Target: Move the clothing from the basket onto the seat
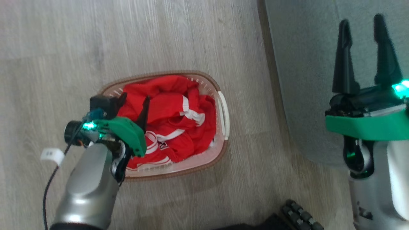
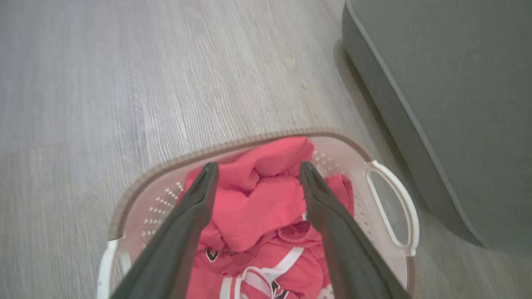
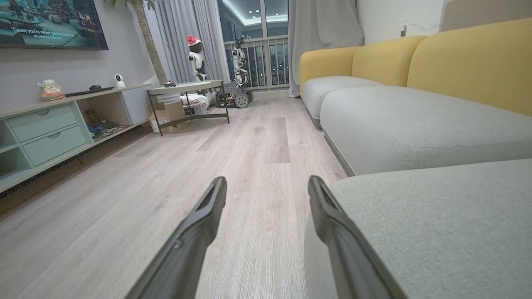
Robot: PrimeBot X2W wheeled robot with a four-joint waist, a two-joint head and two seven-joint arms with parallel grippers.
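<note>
None of the clothing (image 1: 172, 118) is on the seat (image 1: 306, 64) yet. The red garments with white stripes lie heaped in the basket (image 1: 220, 150), which stands on the wooden floor (image 1: 96, 48) just beside the grey cushion. The left gripper (image 1: 135, 97) hangs over the pile, fingers spread, holding nothing. The right gripper (image 1: 362, 20), also spread and empty, is by the seat's edge. The whole transfer looks undone. Nothing seems to block the way from basket to seat; a low cabinet (image 3: 45, 124) and a small table (image 3: 187, 89) stand well apart.

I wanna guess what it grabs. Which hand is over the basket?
The left hand, open above the red clothes in the basket. The right hand is by the grey seat.
</note>
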